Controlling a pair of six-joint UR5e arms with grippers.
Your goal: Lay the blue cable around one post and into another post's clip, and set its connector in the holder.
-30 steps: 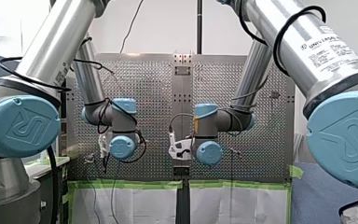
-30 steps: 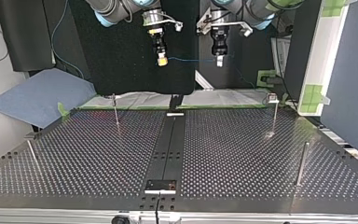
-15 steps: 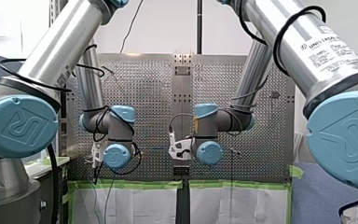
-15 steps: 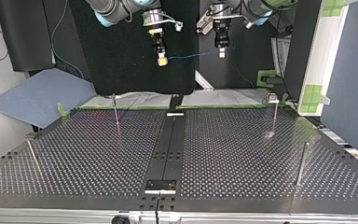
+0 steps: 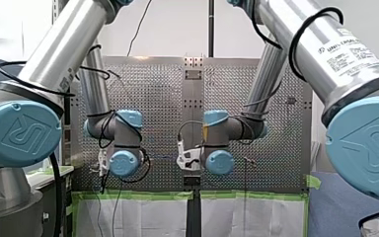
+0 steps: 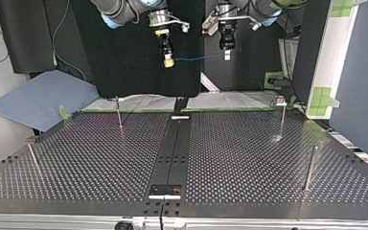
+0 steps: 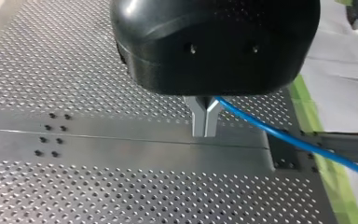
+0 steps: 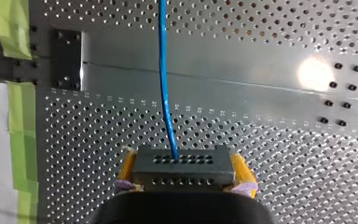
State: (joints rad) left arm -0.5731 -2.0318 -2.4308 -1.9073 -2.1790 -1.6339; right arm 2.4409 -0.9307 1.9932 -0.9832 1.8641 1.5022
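- My left gripper (image 6: 226, 56) now hangs higher above the centre strip (image 6: 172, 148) than a second ago, and a little further out to its side. Its metal fingers (image 7: 204, 122) are pressed together on the blue cable (image 7: 279, 135).
- My right gripper (image 6: 168, 61) has barely shifted, high up just beside the strip's end nearest the arms. Its yellow pads (image 8: 240, 167) pinch the dark connector (image 8: 182, 164).
- The cable spans the air between the two grippers, and it now slopes up toward my left one where it ran level before.
- The posts (image 6: 119, 115) on either side of the strip stand untouched, and the clip (image 6: 281, 100) is empty.
- The lift looks like a repositioning move. The routing itself is not yet begun.
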